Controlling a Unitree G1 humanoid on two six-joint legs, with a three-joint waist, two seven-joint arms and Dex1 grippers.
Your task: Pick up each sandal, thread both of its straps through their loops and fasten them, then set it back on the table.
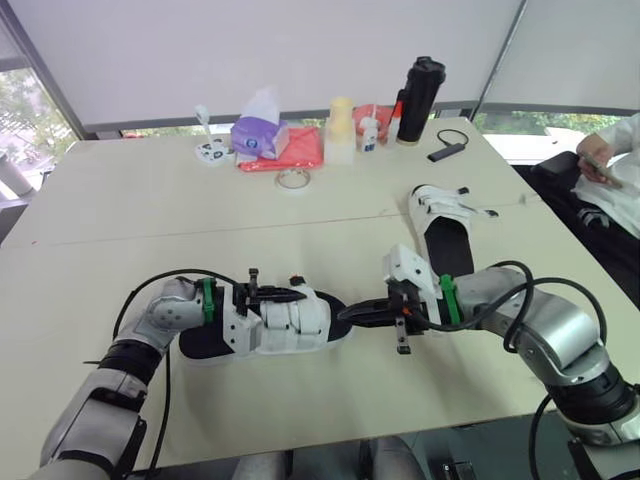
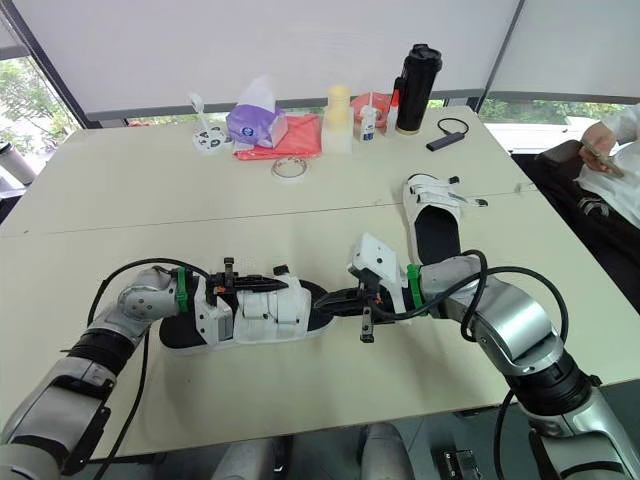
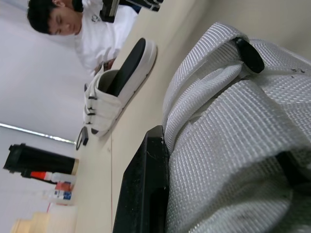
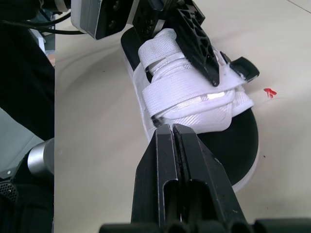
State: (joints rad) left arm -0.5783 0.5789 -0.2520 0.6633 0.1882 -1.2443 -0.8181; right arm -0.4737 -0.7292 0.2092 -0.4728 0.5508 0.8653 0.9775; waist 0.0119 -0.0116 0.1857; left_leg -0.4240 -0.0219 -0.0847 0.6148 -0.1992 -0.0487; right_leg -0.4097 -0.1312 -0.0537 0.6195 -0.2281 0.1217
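Note:
A white-strapped sandal with a black sole (image 1: 300, 325) lies flat on the table in front of me. My left gripper (image 1: 295, 296) lies across its top and is shut on the upper strap (image 4: 165, 46); white weave presses against its black finger (image 3: 146, 184). My right gripper (image 4: 171, 127) is shut with nothing between its fingers. Its tip sits at the sandal's sole edge on the right, beside the lower strap (image 4: 194, 107). The second sandal (image 1: 445, 225) lies further back on the right with its straps closed.
At the table's far edge stand a purple tissue pack (image 1: 258, 135), a red cloth (image 1: 295, 150), a black bottle (image 1: 420, 100), a tape ring (image 1: 293, 180) and a black cable (image 1: 450, 145). A person (image 1: 610, 165) sits beyond the right edge.

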